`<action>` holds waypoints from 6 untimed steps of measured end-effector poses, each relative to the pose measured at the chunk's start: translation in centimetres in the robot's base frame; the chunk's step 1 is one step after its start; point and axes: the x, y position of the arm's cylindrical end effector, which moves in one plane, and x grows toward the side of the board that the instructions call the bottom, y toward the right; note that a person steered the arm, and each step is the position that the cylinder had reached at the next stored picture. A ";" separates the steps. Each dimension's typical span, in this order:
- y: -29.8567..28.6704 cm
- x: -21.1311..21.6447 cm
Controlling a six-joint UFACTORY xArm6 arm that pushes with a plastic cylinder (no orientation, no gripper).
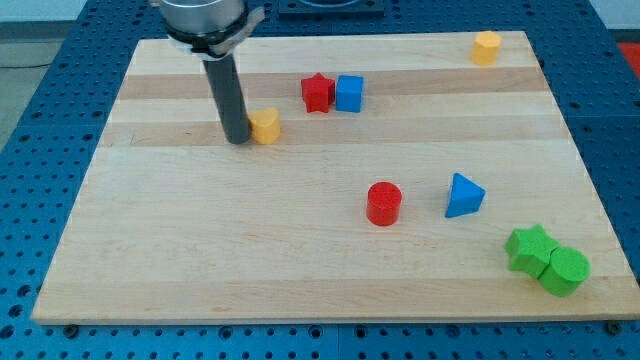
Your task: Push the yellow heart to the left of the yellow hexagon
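Note:
The yellow heart (266, 126) lies on the wooden board in the upper left-middle of the view. My tip (238, 140) rests on the board right at the heart's left side, touching or nearly touching it. The yellow hexagon (486, 47) sits far off at the view's top right corner of the board. The rod rises from the tip toward the view's top.
A red star (317, 93) and a blue cube (349, 93) sit side by side right of the heart, slightly higher. A red cylinder (383, 203) and a blue triangle (463, 196) lie mid-right. A green star (529, 248) and a green cylinder (566, 270) sit bottom right.

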 end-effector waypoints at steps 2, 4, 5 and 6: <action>8.8 -1.2; 7.5 -2.6; 4.6 -3.7; 6.8 -6.1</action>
